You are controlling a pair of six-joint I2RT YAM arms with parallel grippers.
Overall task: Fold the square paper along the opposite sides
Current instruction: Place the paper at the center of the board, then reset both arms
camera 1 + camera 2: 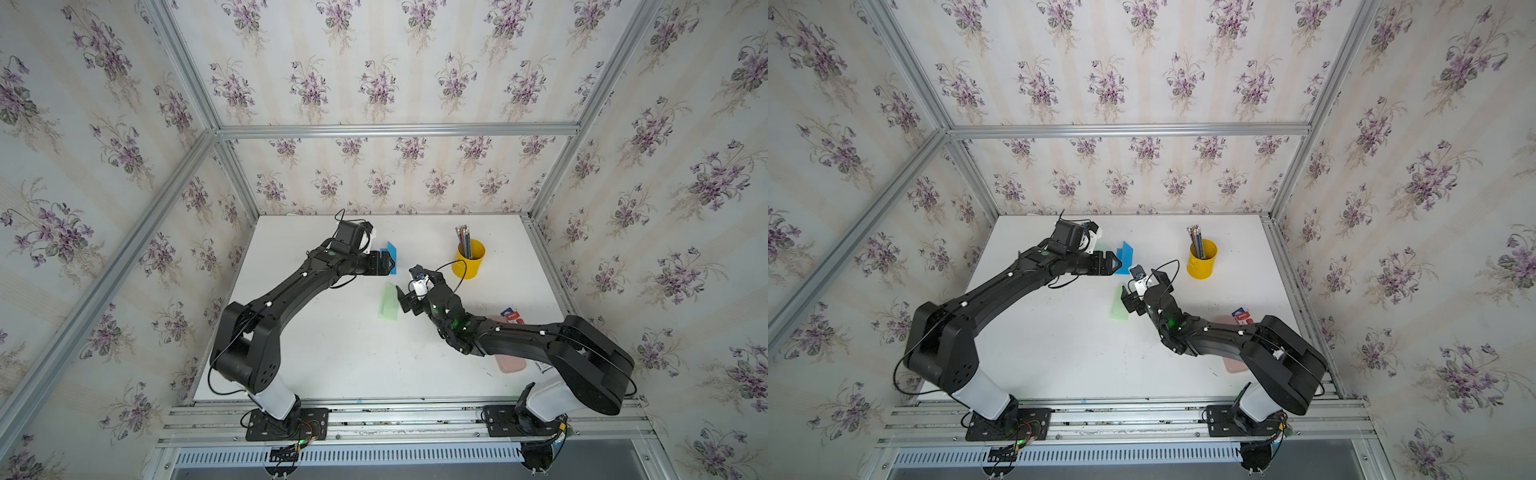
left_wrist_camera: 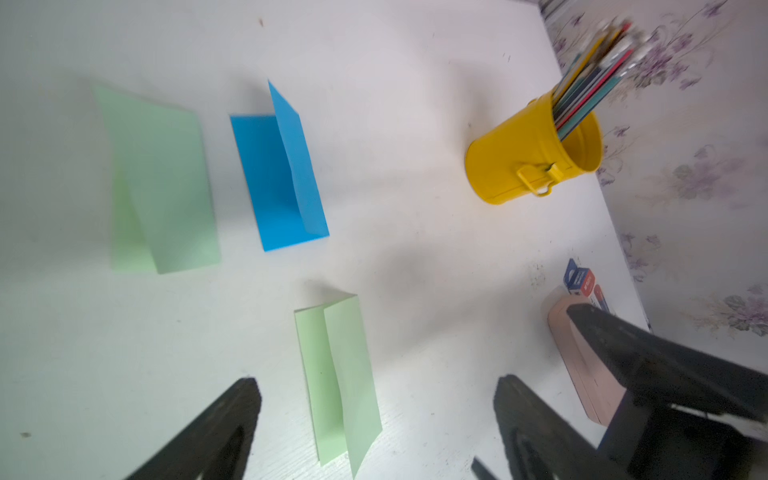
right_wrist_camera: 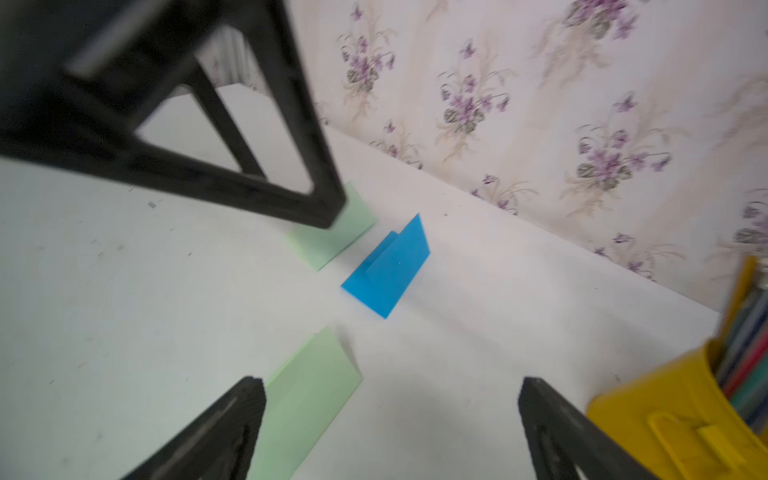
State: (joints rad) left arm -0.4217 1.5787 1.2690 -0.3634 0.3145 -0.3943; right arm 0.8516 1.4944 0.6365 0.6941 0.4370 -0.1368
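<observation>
A pale green paper lies on the white table, folded in half with its top flap slightly lifted. My right gripper hovers just right of it, open and empty; in the right wrist view the paper lies beside one of the fingers. My left gripper is open and empty farther back, above a folded blue paper whose flap stands up. Another folded green paper lies beside the blue one, mostly hidden under the left gripper in both top views.
A yellow tin of pencils stands at the back right. A pink case and a small blue and red pack lie under the right arm near the table's right edge. Wallpapered walls enclose the table.
</observation>
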